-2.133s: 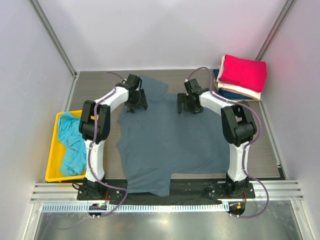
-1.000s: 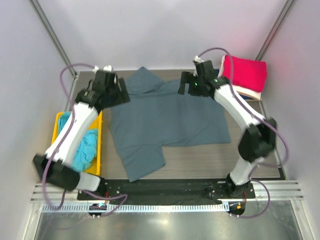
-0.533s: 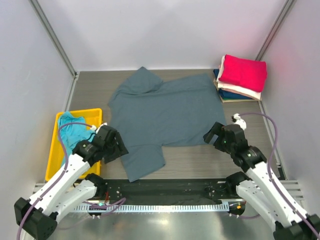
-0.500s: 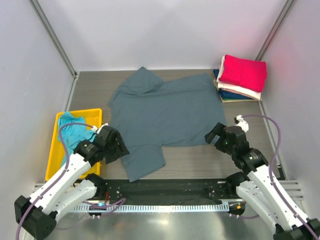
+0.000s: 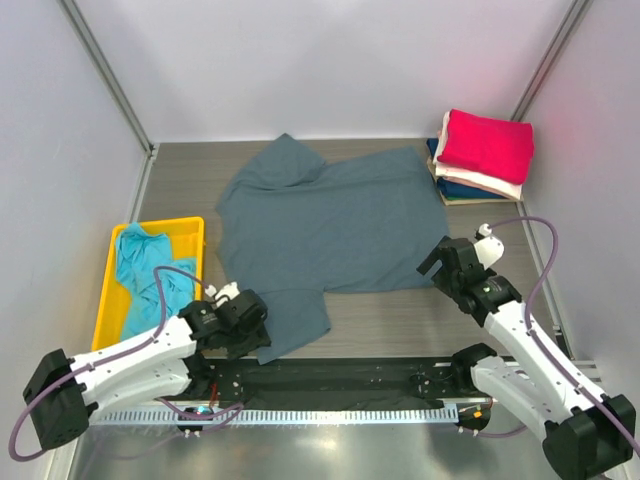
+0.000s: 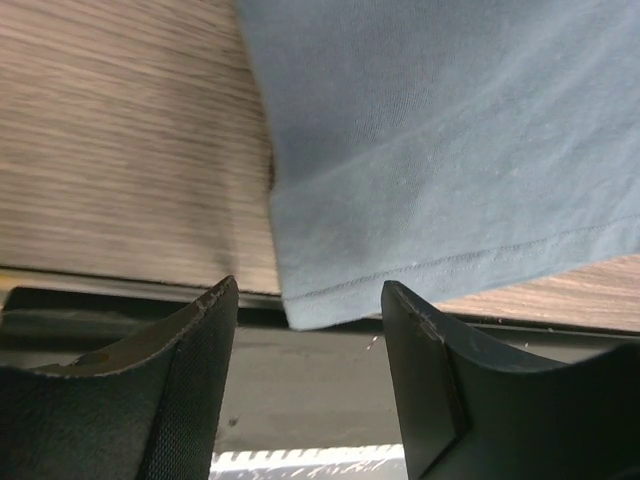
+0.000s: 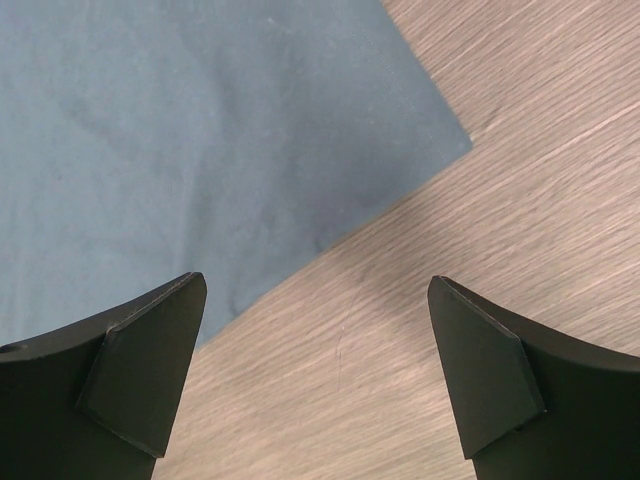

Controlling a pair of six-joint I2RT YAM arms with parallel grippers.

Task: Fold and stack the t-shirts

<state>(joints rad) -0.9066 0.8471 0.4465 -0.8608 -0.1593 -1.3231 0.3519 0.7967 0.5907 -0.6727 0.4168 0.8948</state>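
Grey-blue shirt: we judge it soft, light, limp | take hold: hem corner at lower centre, side corner at upper right | left gripper, right gripper: both spread, holding nothing.

A lab test cell: white panel walls, aluminium rail.

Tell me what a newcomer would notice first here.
The large slate grey-blue t-shirt spread across the middle of the table dominates, with the left claw open over its near left corner and the right claw open by its near right corner. Next come the crimson t-shirt topping the folded stack at the far right, and the teal t-shirt bunched in the yellow bin on the left.
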